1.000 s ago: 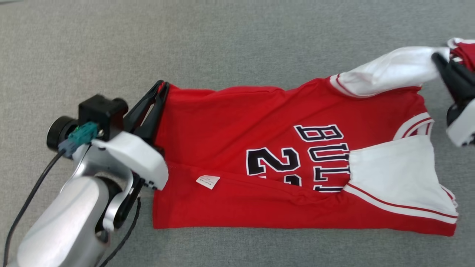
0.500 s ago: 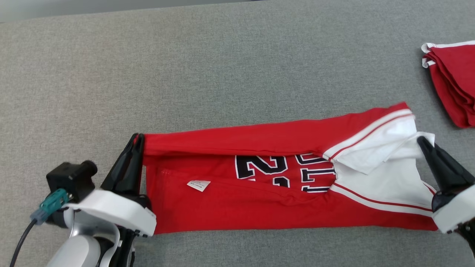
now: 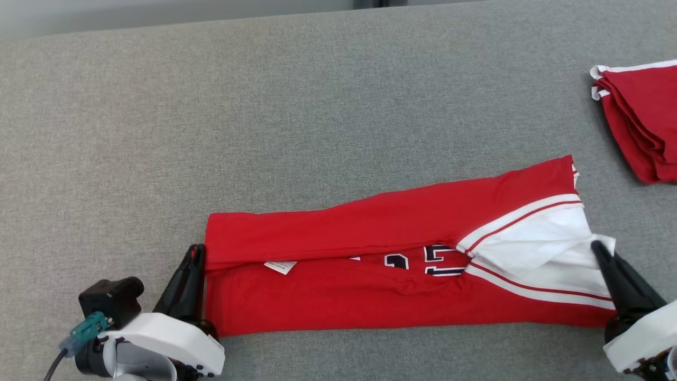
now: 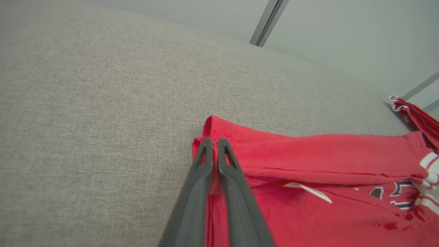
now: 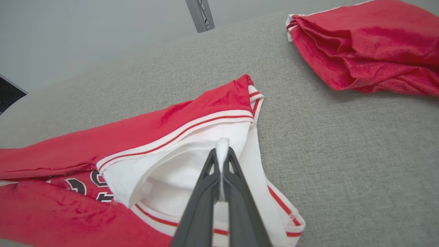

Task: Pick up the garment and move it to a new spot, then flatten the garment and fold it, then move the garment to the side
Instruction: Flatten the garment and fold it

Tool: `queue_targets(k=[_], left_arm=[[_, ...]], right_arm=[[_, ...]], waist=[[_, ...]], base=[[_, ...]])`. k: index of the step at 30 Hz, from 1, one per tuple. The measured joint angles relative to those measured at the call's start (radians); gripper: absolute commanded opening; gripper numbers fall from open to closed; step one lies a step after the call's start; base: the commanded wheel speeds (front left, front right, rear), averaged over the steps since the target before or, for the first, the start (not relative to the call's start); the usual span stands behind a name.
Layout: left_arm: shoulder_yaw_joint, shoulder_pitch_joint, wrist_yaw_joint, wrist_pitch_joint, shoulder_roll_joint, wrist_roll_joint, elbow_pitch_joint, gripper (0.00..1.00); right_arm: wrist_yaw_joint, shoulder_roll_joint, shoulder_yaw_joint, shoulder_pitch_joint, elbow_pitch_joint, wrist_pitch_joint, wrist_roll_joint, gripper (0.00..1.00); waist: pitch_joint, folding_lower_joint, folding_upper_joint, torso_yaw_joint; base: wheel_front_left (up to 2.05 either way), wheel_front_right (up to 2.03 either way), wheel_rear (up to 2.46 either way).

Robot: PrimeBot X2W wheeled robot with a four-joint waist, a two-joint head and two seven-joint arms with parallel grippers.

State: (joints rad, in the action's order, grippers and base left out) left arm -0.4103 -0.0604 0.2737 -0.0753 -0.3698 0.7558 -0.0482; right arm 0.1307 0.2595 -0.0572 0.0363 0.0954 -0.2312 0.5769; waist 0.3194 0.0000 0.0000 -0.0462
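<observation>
A red jersey (image 3: 370,264) with white sleeves and dark lettering lies lengthwise on the grey surface, its far long edge folded over toward me so only a strip of the numbers shows. My left gripper (image 3: 197,252) is shut on the red hem corner (image 4: 212,137) at the garment's left end. My right gripper (image 3: 598,247) is shut on the white sleeve fabric (image 5: 223,145) at the right end. A small white label (image 3: 280,266) peeks out at the fold line.
A second folded red garment (image 3: 642,121) lies at the far right of the grey surface (image 3: 264,132), also seen in the right wrist view as a red bundle (image 5: 363,51). The far edge of the surface runs along the top, with a pale wall behind.
Both grippers have pulled the garment's far edge toward me, laying it over the front; the visible lettering shrank to a thin strip. The head camera has also shifted.
</observation>
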Motion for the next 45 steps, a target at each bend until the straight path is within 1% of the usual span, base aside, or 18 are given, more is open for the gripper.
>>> queue_targets(k=[1,2,3,4,5,6,11,14,21,25,29,36,38,41,45], left_arm=[[-0.004,0.003,-0.004,0.0,0.003,0.004,0.01,0.0],[-0.006,0.006,-0.008,-0.002,0.007,0.009,0.02,0.0],[-0.01,0.009,-0.009,-0.007,0.013,0.01,0.027,0.0],[-0.012,0.012,-0.01,-0.01,0.017,0.011,0.035,0.27],[-0.014,0.014,-0.015,-0.014,0.021,0.012,0.043,0.84],[-0.015,0.018,-0.017,-0.016,0.025,0.017,0.048,1.0],[-0.018,0.063,-0.026,-0.031,0.032,0.035,0.055,1.0],[-0.009,0.097,-0.024,-0.049,0.033,0.044,0.035,1.0],[0.028,0.117,0.009,-0.132,0.036,0.014,-0.011,1.0],[0.03,0.092,0.009,-0.153,0.049,-0.016,-0.01,1.0],[0.026,0.07,0.0,-0.165,0.065,-0.033,0.018,1.0],[0.023,0.055,-0.01,-0.177,0.102,-0.052,0.045,1.0],[0.023,0.054,-0.017,-0.18,0.104,-0.056,0.049,1.0],[0.028,0.048,-0.019,-0.182,0.115,-0.065,0.052,1.0],[0.045,0.036,-0.026,-0.184,0.123,-0.072,0.05,1.0]], right_arm=[[0.0,-0.006,0.0,0.002,-0.014,0.003,-0.004,0.15],[0.0,-0.009,-0.002,0.006,-0.023,0.005,-0.011,0.35],[0.0,-0.013,-0.005,0.01,-0.032,0.007,-0.012,0.47],[0.0,-0.019,-0.006,0.015,-0.04,0.012,-0.013,0.79],[0.0,-0.023,-0.008,0.02,-0.046,0.014,-0.016,1.0],[0.0,-0.025,-0.01,0.026,-0.051,0.017,-0.019,1.0],[0.0,-0.035,-0.044,0.062,-0.063,0.03,-0.03,1.0],[0.0,-0.043,-0.071,0.091,-0.062,0.036,-0.033,1.0],[0.0,-0.055,-0.119,0.102,-0.042,0.035,-0.052,1.0],[0.0,-0.052,-0.148,0.082,-0.034,0.029,-0.069,1.0],[0.0,-0.043,-0.146,0.013,-0.051,0.016,-0.083,1.0],[0.0,-0.026,-0.102,-0.107,-0.185,-0.03,-0.12,1.0],[0.0,-0.021,-0.086,-0.138,-0.241,-0.046,-0.129,1.0],[0.0,0.005,-0.068,-0.181,-0.33,-0.05,-0.153,1.0],[0.0,0.014,-0.032,-0.232,-0.456,-0.052,-0.158,1.0]], waist=[[-0.003,0.0,0.0,0.0],[-0.007,0.0,0.0,0.001],[-0.011,0.0,0.0,0.002],[-0.015,0.0,0.0,0.003],[-0.019,0.0,0.0,0.003],[-0.024,0.0,0.0,0.003],[-0.044,0.0,0.0,0.002],[-0.062,0.0,0.0,-0.001],[-0.114,0.0,0.0,-0.001],[-0.141,0.0,0.0,0.008],[-0.16,0.0,0.0,0.017],[-0.172,0.0,0.0,0.047],[-0.172,0.0,0.0,0.055],[-0.171,0.0,0.0,0.071],[-0.167,0.0,0.0,0.091]], base=[[0.0,0.0,0.0],[0.0,0.0,0.0],[0.0,0.0,0.0],[0.0,0.0,0.0],[0.0,0.0,0.0],[0.0,0.0,0.0],[0.0,0.0,0.0],[0.0,0.0,0.0],[0.0,0.0,0.0],[0.0,0.0,0.0],[0.0,0.0,0.0],[0.0,0.0,0.0],[0.0,0.0,0.0],[0.0,0.0,0.0],[0.0,0.0,0.0]])
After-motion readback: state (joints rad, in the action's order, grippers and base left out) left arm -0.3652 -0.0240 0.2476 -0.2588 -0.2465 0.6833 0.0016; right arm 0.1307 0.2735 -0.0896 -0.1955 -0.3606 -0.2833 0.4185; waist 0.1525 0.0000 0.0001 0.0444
